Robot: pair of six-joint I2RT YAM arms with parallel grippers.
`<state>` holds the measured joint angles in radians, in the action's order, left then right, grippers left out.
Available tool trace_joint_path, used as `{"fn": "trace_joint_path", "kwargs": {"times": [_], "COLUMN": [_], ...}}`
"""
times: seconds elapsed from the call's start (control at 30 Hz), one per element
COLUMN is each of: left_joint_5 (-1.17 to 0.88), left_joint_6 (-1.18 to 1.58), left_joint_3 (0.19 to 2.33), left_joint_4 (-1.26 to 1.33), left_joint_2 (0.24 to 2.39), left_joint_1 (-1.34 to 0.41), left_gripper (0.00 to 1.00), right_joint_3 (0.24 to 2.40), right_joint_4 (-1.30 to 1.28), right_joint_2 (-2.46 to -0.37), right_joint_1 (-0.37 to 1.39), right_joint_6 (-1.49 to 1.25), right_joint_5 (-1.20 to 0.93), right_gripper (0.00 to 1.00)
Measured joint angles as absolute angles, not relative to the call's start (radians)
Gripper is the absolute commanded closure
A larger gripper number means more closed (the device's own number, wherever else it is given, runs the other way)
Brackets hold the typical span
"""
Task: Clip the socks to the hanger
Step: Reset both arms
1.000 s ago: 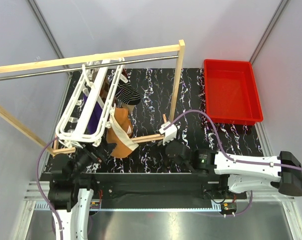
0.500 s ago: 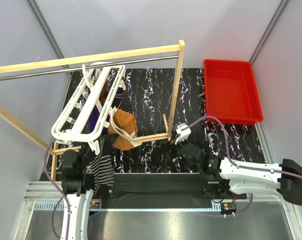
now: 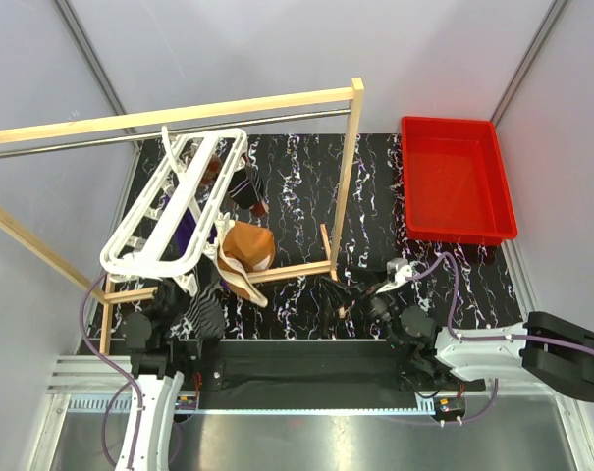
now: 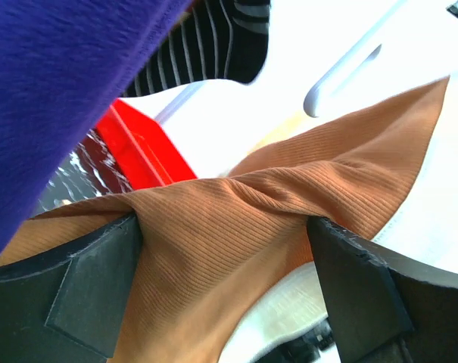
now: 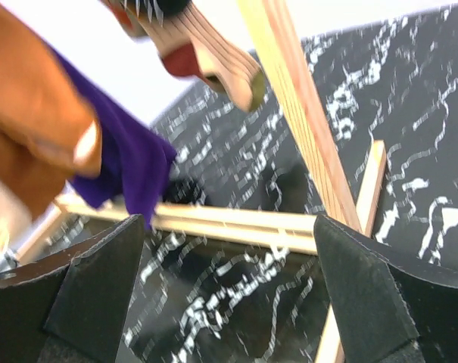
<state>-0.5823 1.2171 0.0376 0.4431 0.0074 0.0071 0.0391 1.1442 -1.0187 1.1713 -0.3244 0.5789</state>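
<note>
The white lattice hanger (image 3: pixel 176 201) hangs tilted from the metal rod (image 3: pixel 81 145). Clipped under it are an orange-brown sock (image 3: pixel 245 243), a purple sock (image 3: pixel 186 234) and a black striped sock (image 3: pixel 245 186); another striped sock (image 3: pixel 206 312) shows low by my left gripper (image 3: pixel 190 312). In the left wrist view that gripper (image 4: pixel 225 287) stands open, and the orange-brown sock (image 4: pixel 236 249) drapes across the gap, brushing both fingers. The purple sock (image 4: pixel 54 91) and striped sock (image 4: pixel 213 38) hang above it. My right gripper (image 5: pixel 229 280) is open and empty, well above the mat.
A wooden frame with an upright post (image 3: pixel 344 177) and a base rail (image 5: pixel 229 223) carries the rod. The post (image 5: pixel 297 128) stands just ahead of the right gripper. A red bin (image 3: pixel 457 177) sits at the back right on the black marbled mat (image 3: pixel 297 177).
The right arm has shifted slightly to the right beside the wooden post. The hanger has swung and the socks shifted. The left jaws opened slightly wider under the orange-brown sock.
</note>
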Motion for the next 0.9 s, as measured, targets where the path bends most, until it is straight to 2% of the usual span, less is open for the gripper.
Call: {"fn": "trace_joint_path", "kwargs": {"times": [0.13,0.23,0.33,0.53,0.9], "left_joint_5": [-0.583,-0.583,-0.584,-0.583,-0.582], "left_joint_6": [1.195,1.177,1.165,1.144,1.130], "left_joint_3": [0.038,0.038,0.038,0.038,0.038], "left_joint_4": [0.434,0.407,0.387,0.368,0.345], "left_joint_2": [0.007,0.007,0.007,0.007,0.007], "left_joint_1": [-0.059,-0.098,-0.134,-0.171,-0.189], "left_gripper": [0.05,0.05,0.05,0.05,0.05], "right_joint_3": [0.039,0.039,0.039,0.044,0.050], "right_joint_4": [1.223,1.226,1.192,1.046,0.667], "right_joint_2": [-1.016,-0.924,-0.688,-0.072,-0.028], "right_joint_1": [1.171,1.171,1.170,1.169,1.170], "right_joint_6": [-0.318,-0.299,-0.250,-0.121,-0.184], "right_joint_5": [0.606,0.625,0.639,0.665,0.692], "right_gripper": [0.00,0.00,0.00,0.00,0.00]}}
